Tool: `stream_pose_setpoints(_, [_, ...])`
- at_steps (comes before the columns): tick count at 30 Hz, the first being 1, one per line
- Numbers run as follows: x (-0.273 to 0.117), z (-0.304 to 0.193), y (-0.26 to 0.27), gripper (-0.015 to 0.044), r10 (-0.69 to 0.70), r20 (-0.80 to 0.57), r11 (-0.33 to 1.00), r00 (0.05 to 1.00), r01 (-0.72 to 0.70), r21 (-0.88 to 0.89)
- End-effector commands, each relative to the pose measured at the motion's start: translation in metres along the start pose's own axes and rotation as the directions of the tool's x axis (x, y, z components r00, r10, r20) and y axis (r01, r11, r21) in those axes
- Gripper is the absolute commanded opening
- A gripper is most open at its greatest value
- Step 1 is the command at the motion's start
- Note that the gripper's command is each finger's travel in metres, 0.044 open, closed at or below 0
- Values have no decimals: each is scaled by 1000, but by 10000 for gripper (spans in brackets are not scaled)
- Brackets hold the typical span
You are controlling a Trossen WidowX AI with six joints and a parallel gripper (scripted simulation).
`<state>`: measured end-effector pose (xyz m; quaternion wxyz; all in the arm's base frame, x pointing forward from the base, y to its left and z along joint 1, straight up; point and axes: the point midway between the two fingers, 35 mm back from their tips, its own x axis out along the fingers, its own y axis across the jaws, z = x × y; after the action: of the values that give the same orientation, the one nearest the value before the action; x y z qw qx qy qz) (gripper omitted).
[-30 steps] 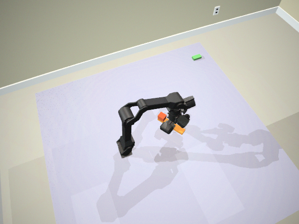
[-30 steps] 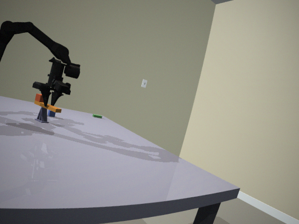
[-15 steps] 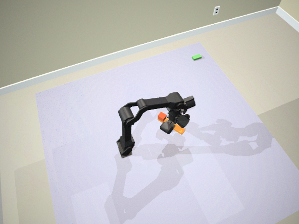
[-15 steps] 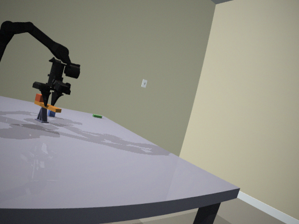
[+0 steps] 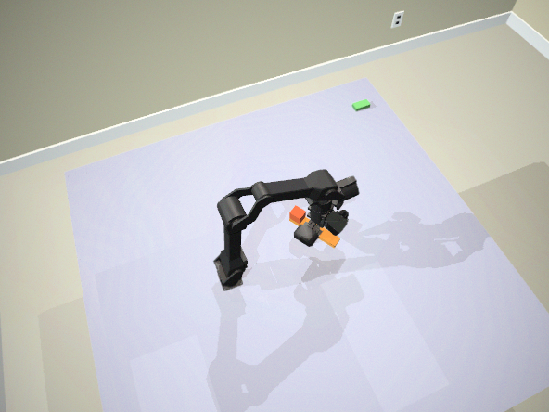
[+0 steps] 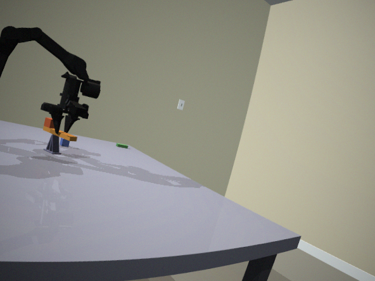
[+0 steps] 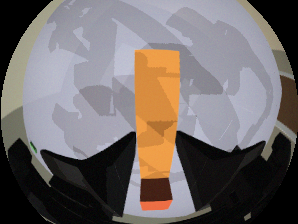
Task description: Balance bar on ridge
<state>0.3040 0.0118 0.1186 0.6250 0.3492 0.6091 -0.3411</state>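
The orange bar (image 5: 330, 238) (image 6: 70, 138) (image 7: 157, 90) lies across the top of the dark grey ridge (image 6: 54, 145), clear of the table. In the exterior view it looks tilted, its free end lower. A red-orange block (image 5: 297, 214) (image 6: 48, 122) (image 7: 156, 205) sits on the bar's other end. My gripper (image 5: 318, 229) (image 6: 62, 132) (image 7: 156, 132) points down with one finger on each side of the bar, very close to its sides. The fingers look slightly open and not clamped. The ridge is hidden in the top view and the wrist view, so exact contact is unclear.
A blue block (image 6: 64, 142) shows behind the ridge, below the bar; it is hidden in the other views. A green block (image 5: 361, 105) (image 6: 121, 145) (image 7: 33, 147) lies near the table's far corner. The arm and its shadows cross the table (image 5: 153, 209).
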Motion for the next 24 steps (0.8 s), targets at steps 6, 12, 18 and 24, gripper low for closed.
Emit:
stream_pose_setpoints(6, [0,0,0,185,0,0,1000,1000,0,0])
stream_pose_setpoints(12, [0,0,0,290,0,0,1000,1000,0,0])
stream_pose_setpoints(18, [0,0,0,440,0,0,1000,1000,0,0])
stream_pose_setpoints(24, [-27,2,3,440,4,2,1000,1000,-4,0])
